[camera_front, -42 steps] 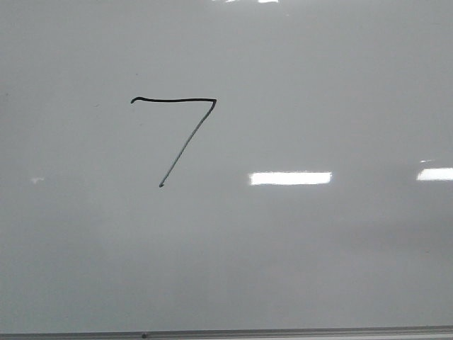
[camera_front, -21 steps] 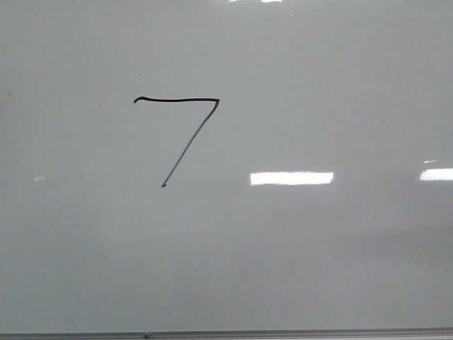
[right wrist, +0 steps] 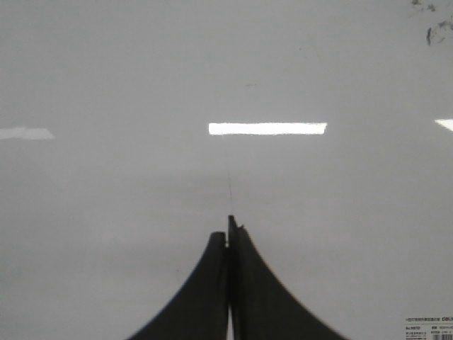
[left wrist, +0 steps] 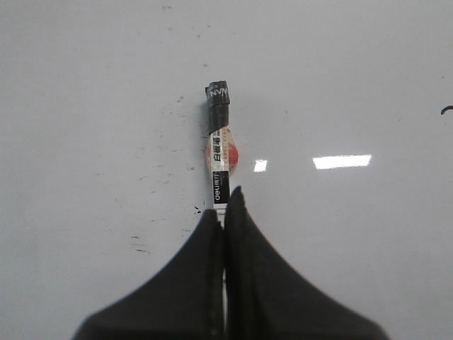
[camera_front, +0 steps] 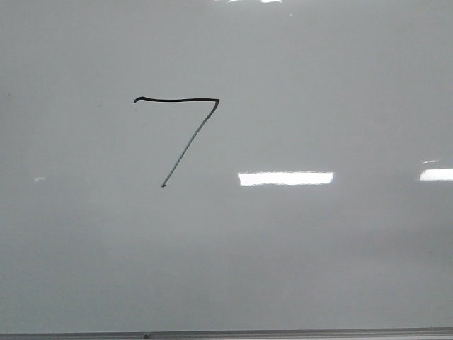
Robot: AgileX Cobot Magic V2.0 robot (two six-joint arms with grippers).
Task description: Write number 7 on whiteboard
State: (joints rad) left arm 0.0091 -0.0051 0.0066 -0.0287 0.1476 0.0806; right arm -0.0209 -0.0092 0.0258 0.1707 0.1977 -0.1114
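A thin black number 7 (camera_front: 185,140) is drawn on the whiteboard (camera_front: 318,262), left of middle in the front view, with a hooked top stroke and a long diagonal. No gripper shows in the front view. My left gripper (left wrist: 225,205) is shut and empty above a black and white marker (left wrist: 219,142), which points away from the fingers on the whiteboard (left wrist: 85,85); a small end of a black stroke (left wrist: 446,110) shows at that view's edge. My right gripper (right wrist: 228,230) is shut and empty over the whiteboard (right wrist: 106,212).
The board's grey metal frame edge (camera_front: 283,332) runs along the near side in the front view. Bright light reflections (camera_front: 285,178) lie on the board. Faint black specks (left wrist: 141,248) mark the board near the left gripper. A printed label (right wrist: 428,330) lies near the right gripper.
The view shifted slightly, so the 7 sits a few pixels further right than one second ago. The bright reflection beside it has grown wider to the left.
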